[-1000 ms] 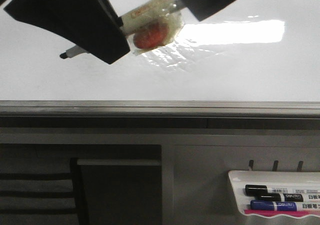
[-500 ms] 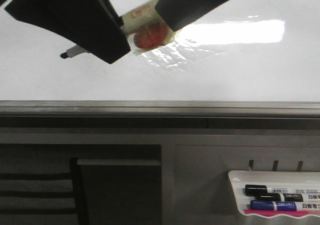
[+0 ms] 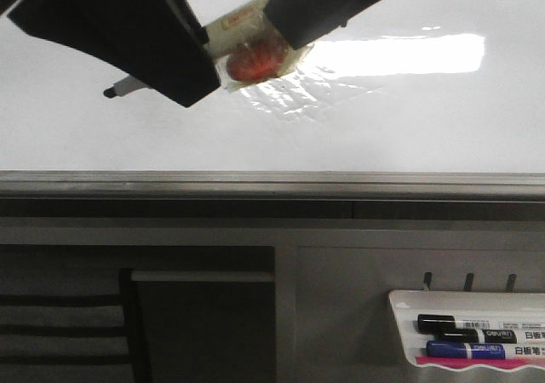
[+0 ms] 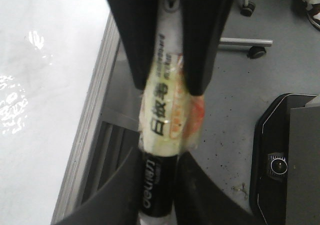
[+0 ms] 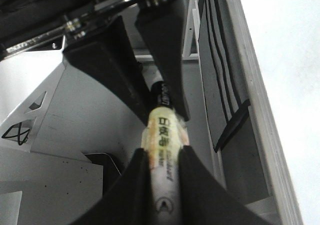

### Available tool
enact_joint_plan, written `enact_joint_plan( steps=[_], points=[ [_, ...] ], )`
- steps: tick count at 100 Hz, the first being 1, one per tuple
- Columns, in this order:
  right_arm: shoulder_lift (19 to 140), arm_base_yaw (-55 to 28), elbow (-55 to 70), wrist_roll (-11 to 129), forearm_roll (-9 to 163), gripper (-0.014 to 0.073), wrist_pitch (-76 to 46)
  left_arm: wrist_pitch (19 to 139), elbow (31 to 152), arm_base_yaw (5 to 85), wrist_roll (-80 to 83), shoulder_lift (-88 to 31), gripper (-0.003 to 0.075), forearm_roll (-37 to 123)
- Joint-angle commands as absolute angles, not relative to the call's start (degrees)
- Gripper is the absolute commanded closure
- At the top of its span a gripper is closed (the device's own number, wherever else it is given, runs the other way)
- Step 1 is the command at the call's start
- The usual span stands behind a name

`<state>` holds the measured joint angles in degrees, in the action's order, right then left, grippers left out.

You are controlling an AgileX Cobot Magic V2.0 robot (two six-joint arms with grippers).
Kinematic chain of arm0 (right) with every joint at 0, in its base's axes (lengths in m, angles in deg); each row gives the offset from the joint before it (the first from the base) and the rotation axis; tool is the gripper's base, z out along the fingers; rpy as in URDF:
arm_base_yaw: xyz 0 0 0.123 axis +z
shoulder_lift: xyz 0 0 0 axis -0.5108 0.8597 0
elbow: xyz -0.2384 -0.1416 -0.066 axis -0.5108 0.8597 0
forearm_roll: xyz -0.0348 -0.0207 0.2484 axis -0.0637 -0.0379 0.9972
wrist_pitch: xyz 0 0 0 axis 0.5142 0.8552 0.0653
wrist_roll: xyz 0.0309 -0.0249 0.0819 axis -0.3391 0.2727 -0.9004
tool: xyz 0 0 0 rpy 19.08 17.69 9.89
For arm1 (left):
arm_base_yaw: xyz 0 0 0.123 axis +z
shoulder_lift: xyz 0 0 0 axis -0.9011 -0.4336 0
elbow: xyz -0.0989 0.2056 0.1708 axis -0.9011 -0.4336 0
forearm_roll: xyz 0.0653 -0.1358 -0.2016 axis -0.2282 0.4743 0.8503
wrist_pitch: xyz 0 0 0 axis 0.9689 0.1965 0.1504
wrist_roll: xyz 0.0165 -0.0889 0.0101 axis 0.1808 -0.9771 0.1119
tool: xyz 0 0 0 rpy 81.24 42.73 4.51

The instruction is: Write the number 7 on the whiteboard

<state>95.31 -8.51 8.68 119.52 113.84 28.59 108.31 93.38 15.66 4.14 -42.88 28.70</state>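
"白板笔" on the held marker (image 4: 162, 120) barrel

Whiteboard (image 3: 383, 119): fills the upper half of the front view, with its edge rail (image 3: 272, 181) running along below it.
Marker (image 3: 234, 24): held over the upper left of the whiteboard, between both grippers, its tip (image 3: 109, 93) pointing left.
Left gripper (image 3: 166, 60): left of the right gripper (image 3: 289, 25), each closed around one end of the marker.
Marker tray (image 3: 409, 332): below the rail at lower right, holding spare markers (image 3: 464, 336) stacked one above another.
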Motion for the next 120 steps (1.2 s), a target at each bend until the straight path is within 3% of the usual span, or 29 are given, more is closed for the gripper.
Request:
enact_joint_plan(
  steps=[1, 9, 18, 37, 58, 77, 99, 114, 120],
  points=[
    [94.37, -8.47, 6.72, 120.21, 117.06, 0.0628, 27.57, 105.44, 95.29, 15.22, 3.39, -41.24, 0.0473, 30.33],
    [94.14, -8.47, 6.63, 120.1, 116.8, 0.0627, 27.57, 105.44, 95.46, 15.22, 3.39, -41.11, 0.029, 30.33],
    [93.27, -8.57, 5.77, 116.95, 114.39, 0.0627, 27.38, 105.44, 95.96, 15.83, 2.16, -40.21, 0.0211, 30.17],
    [90.44, -8.57, 0.82, 98.17, 95.91, 0.0627, 27.38, 105.96, 96.31, 20.13, -2.62, -35.47, 0.023, 30.17],
    [83.25, -13.26, 1.31, 71.12, 82.08, 0.0627, 27.47, 107.67, 94.65, 30.29, -15.79, -28.11, 0.023, 30.17],
    [73.63, -19.12, 11.88, 69.08, 82.13, 0.0627, 21.26, 103.61, 84.27, 36.71, -22.76, -19.57, 0.023, 30.39],
    [68.69, -19.27, 18.82, 69.52, 91.16, 0.0627, 10.94, 95.34, 76.44, 37.52, -22.75, -14.24, 0.023, 30.79],
    [75.98, -19.15, 10.12, 65.8, 92.08, 0.0627, 23.88, 94.8, 76.46, 37.52, -22.75, -14.49, 0.023, 30.79],
    [77.84, -18.62, 10.59, 65.8, 93.21, 0.0627, 22.55, 94.8, 76.42, 37.52, -22.75, -14.84, 0.023, 30.79]
  ],
)
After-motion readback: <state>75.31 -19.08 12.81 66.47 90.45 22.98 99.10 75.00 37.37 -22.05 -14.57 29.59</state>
